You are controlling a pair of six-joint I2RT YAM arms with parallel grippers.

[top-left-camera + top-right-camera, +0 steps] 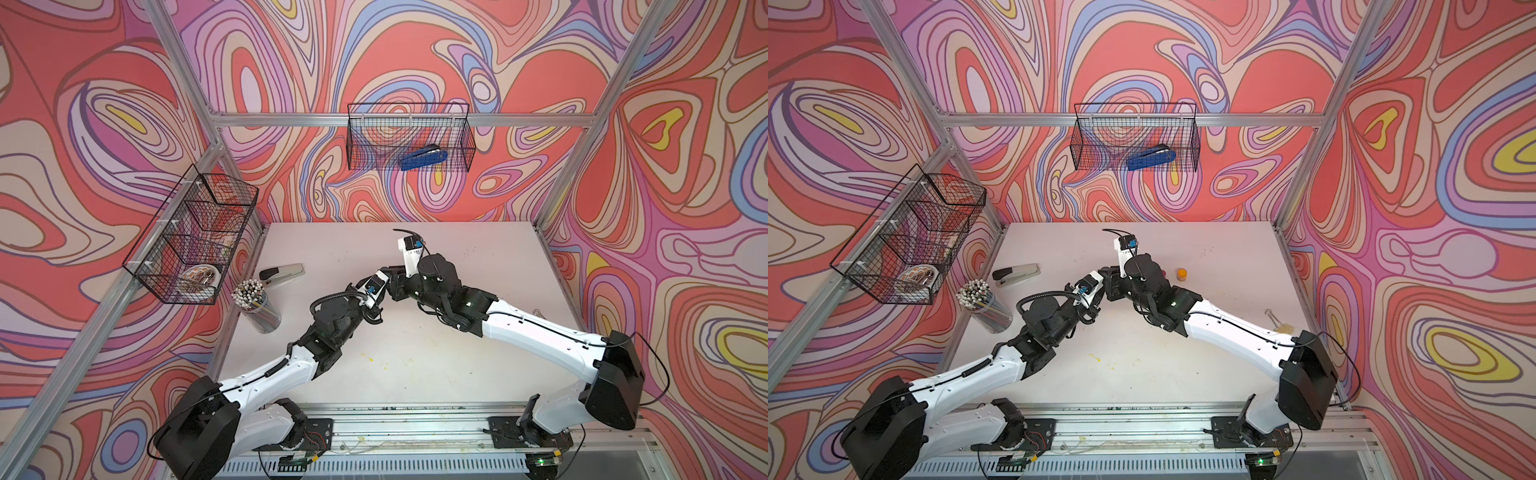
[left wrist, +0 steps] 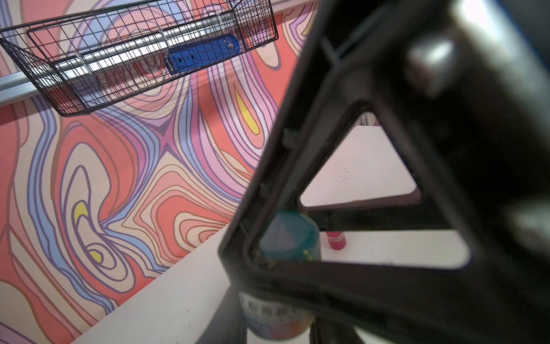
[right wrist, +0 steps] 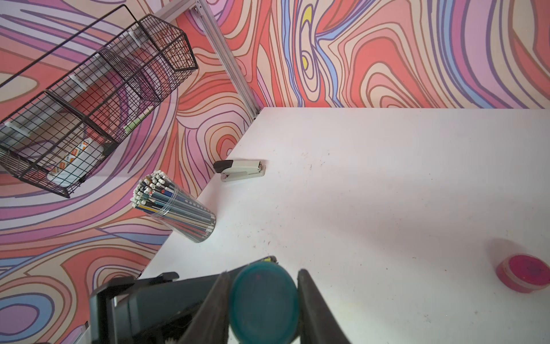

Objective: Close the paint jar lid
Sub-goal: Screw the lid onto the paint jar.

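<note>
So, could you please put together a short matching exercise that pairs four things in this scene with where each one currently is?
Things:
1 blue stapler
2 grey stapler
3 teal lid
4 pencils

Places:
A standing in a clear cup
B between the fingers of the right gripper
C in the wire basket on the back wall
D lying on the table

Pairs: 1-C, 2-D, 3-B, 4-A.
</note>
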